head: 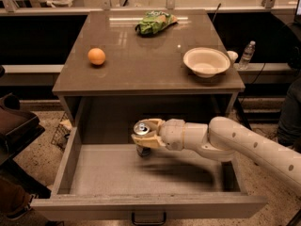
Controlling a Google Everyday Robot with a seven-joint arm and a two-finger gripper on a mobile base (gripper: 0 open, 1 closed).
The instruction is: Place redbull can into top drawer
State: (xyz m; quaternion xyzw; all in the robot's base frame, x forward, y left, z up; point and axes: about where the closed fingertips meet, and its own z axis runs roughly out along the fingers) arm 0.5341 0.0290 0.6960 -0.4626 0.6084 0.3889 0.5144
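The top drawer (99, 173) is pulled fully open, a wide grey box with a small dark handle (148, 218) on its front panel. My gripper (142, 136) reaches in from the right and is shut on the redbull can (141, 129). The can stands upright, its silver pull-tab top facing up. Its lower end (143, 151) is at or just above the drawer floor near the back; I cannot tell whether it touches. My white arm (244, 145) crosses the drawer's right side.
On the cabinet top (141, 69) are an orange (96, 56), a green chip bag (154, 22) and a white bowl (206, 61). A clear water bottle (246, 54) stands on a ledge at the right. A dark chair (14, 126) is at the left.
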